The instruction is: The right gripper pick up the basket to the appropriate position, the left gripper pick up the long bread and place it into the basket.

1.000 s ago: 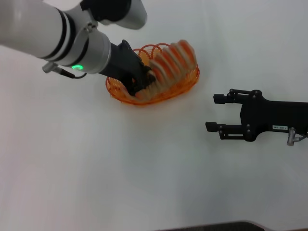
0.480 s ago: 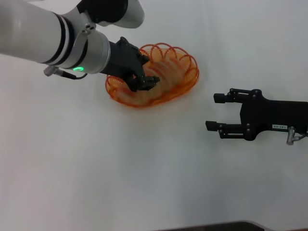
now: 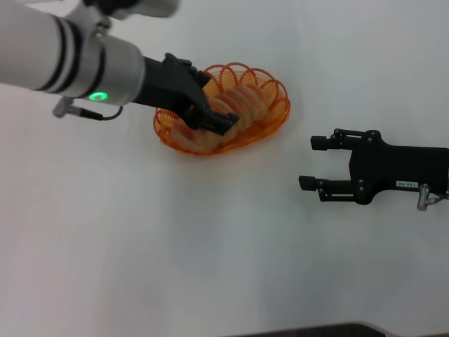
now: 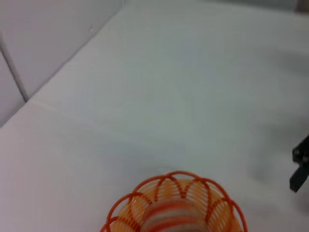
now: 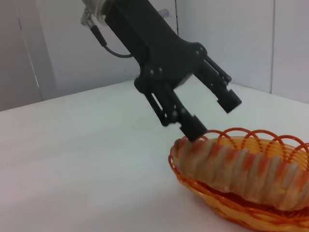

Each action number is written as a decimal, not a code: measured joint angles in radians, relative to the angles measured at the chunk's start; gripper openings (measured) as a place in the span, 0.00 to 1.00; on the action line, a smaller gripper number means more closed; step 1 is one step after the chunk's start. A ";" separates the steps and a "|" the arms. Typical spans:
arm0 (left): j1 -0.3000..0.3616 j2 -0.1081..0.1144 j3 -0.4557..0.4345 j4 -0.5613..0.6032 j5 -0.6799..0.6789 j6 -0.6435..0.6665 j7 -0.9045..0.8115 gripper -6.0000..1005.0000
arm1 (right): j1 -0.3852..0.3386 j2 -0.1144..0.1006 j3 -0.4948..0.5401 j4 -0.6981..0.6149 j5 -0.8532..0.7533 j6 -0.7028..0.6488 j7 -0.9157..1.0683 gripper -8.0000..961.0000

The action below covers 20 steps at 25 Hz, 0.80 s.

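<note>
White left arm with black bands, green-lit silver wrist, thin grey cable, black left pincer (image 3: 214, 118). Black right pincer (image 3: 313, 163) bearing small white label.

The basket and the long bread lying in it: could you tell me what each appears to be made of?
The basket looks like thin wire with a glossy orange coating: open loops along the rim, see-through walls. Metal or plastic underneath cannot be told. The long bread has a matte, pale tan surface with orange ridges, uniform enough to suggest a foam or plastic replica, though that is uncertain. The left gripper, open above it, looks like matte black hard plastic or metal.
</note>
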<state>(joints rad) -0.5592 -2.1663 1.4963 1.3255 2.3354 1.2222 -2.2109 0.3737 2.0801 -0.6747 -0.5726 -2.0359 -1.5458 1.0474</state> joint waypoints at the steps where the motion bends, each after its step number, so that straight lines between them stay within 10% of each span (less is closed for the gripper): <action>1: 0.011 0.001 -0.022 -0.001 -0.030 0.006 0.017 0.77 | 0.001 -0.001 0.000 0.000 0.000 -0.002 0.009 0.84; 20: 0.173 0.012 -0.523 -0.327 -0.350 0.297 0.507 0.84 | 0.001 0.001 0.034 0.000 0.007 -0.003 0.015 0.84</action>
<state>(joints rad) -0.3867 -2.1540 0.9736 0.9984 1.9857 1.5187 -1.7043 0.3747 2.0813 -0.6411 -0.5729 -2.0293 -1.5488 1.0627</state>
